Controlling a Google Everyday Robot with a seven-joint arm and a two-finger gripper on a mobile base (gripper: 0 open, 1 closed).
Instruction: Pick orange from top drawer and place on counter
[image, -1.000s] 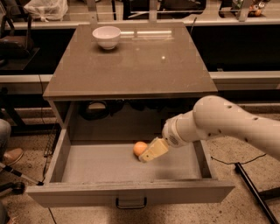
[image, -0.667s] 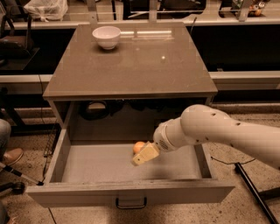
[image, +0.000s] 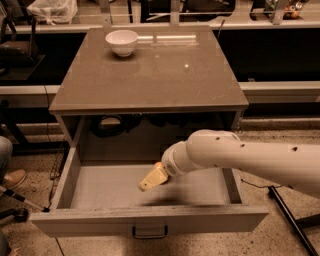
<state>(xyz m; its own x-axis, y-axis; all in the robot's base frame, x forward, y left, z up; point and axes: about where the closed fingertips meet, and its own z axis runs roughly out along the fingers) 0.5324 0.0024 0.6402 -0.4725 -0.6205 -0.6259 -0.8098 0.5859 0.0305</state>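
The top drawer (image: 102, 187) is pulled wide open, with its front panel and dark handle (image: 149, 233) nearest the camera. My white arm reaches in from the right. The tan gripper (image: 151, 178) is low over the drawer floor, near its middle. Only a sliver of the orange (image: 159, 164) shows at the gripper's upper edge; the gripper hides the rest. The glossy grey-brown counter (image: 155, 75) lies above the drawer.
A white bowl (image: 122, 41) stands at the back left of the counter. Dark cables and objects sit in the cavity behind the drawer (image: 107, 125). A person's shoe (image: 12, 179) is on the floor at the left. A dark stand leg (image: 290, 220) is at the right.
The gripper has moved left and slightly down inside the drawer. The orange, plainly visible beside it before, is now almost wholly covered by it.
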